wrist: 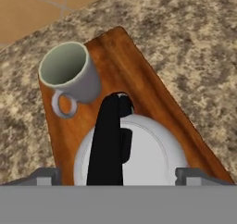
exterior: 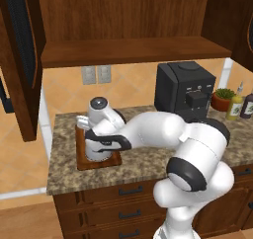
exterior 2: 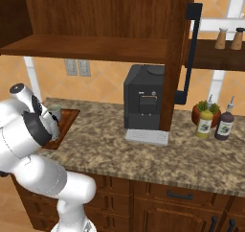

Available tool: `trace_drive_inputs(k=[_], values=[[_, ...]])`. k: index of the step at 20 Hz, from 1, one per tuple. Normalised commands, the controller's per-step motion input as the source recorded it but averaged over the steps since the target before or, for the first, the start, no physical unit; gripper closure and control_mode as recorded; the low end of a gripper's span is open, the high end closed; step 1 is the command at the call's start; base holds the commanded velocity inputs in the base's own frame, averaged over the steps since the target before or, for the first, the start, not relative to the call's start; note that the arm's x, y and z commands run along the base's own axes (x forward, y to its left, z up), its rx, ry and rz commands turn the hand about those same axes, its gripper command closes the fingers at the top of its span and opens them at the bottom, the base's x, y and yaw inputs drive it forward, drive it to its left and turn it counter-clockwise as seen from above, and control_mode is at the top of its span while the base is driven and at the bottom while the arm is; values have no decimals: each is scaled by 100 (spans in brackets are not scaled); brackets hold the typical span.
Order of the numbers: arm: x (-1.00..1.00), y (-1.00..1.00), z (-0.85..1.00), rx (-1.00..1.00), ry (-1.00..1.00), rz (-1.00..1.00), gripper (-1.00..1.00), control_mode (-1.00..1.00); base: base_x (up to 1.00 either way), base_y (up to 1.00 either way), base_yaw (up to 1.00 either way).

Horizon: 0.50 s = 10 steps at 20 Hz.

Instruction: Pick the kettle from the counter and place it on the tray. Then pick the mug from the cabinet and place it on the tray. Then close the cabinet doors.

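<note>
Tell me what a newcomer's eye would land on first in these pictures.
First the big white arm bent low over the tray at the counter's left end, where the kettle and mug stand side by side. The gripper is spread wide above the kettle. Next, the black coffee machine under the open cabinet.

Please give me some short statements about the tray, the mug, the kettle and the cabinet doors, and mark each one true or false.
1. The mug stands upright on the tray. True.
2. The kettle is on the bare counter. False: it sits on the tray, beside the mug.
3. The gripper is closed on the kettle's handle. False: the fingers stand apart either side of the kettle.
4. The cabinet doors are open. True.
5. The mug lies on its side. False: it is upright.
</note>
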Motion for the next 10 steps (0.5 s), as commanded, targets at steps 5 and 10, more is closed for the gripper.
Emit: trace_drive_inputs(k=[5, 10], values=[[-25, -13, 21, 5, 1, 0, -100, -100, 0, 0, 0], [-43, -10, 29, 1, 0, -4, -100, -100, 0, 0, 0]])
